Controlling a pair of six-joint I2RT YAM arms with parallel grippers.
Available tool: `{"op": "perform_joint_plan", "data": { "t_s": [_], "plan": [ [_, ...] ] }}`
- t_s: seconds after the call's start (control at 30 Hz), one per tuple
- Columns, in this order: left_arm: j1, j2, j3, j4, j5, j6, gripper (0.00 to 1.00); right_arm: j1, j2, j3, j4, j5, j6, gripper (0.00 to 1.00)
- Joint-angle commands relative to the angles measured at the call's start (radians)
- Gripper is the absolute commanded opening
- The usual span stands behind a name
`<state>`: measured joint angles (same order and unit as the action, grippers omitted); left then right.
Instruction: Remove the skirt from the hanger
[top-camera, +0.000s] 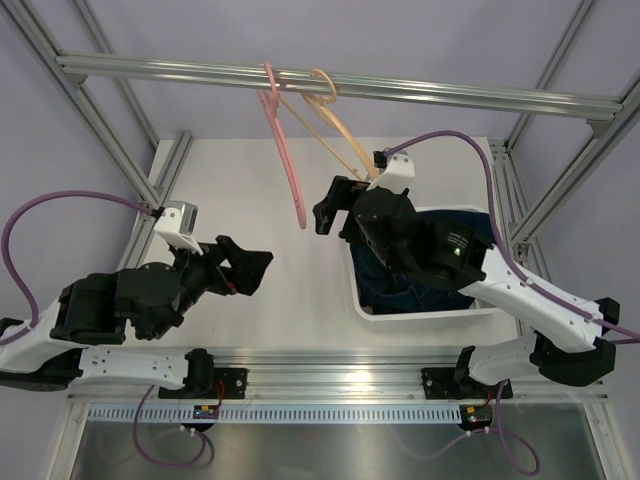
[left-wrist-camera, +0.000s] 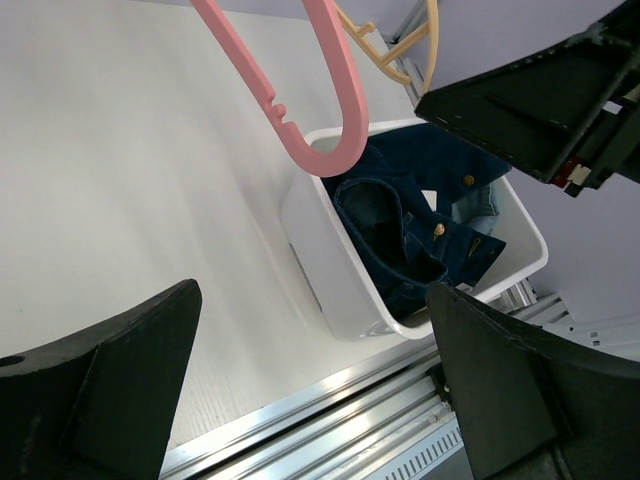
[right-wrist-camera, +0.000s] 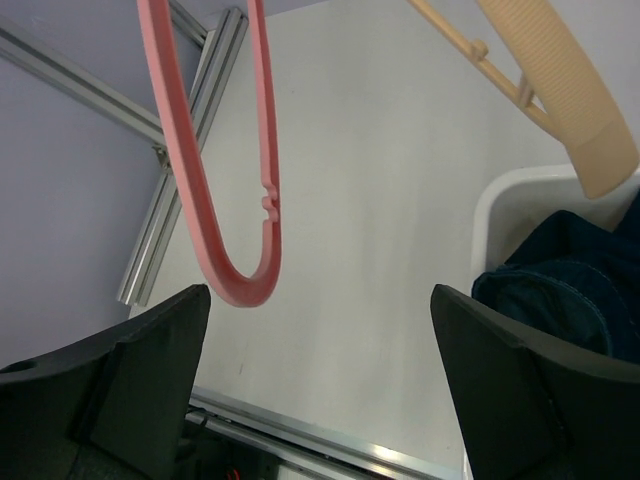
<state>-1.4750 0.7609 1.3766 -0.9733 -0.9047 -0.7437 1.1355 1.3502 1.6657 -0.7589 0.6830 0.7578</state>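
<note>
Both grippers open and empty, skirt (left-wrist-camera: 400, 235) lying in the white bin (top-camera: 420, 318).
We see the left gripper (top-camera: 243, 268) and right gripper (top-camera: 335, 205) spread wide, gripping nothing. The pink hanger (top-camera: 285, 150) and beige hanger (top-camera: 335, 125) hang bare on the rail (top-camera: 450, 92). We'd judge only the retreat remains: back off low, clear of the pink hanger (near the right fingers). From above, the right arm hides much of the bin.

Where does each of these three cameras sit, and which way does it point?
Top external: above and behind the arms, looking down at the table; both arms show.
Left wrist: on the left arm, facing the white bin of denim; open left gripper below.
Right wrist: on the right arm, facing the pink hanger; open right gripper below.
Shared: all three show that hanger and bin.
</note>
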Motion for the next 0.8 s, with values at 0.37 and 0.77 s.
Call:
{"op": "perform_joint_plan", "data": {
  "t_s": [0.37, 0.77],
  "plan": [
    [0.002, -0.105, -0.186, 0.093, 0.047, -0.140, 0.99, 0.040, -0.362, -0.283, -0.128, -0.005, 0.078, 0.99],
    [0.002, -0.362, -0.490, 0.309, 0.179, -0.192, 0.99, 0.040, -0.620, -0.570, 0.010, -0.120, 0.100, 0.99]
  ]
}}
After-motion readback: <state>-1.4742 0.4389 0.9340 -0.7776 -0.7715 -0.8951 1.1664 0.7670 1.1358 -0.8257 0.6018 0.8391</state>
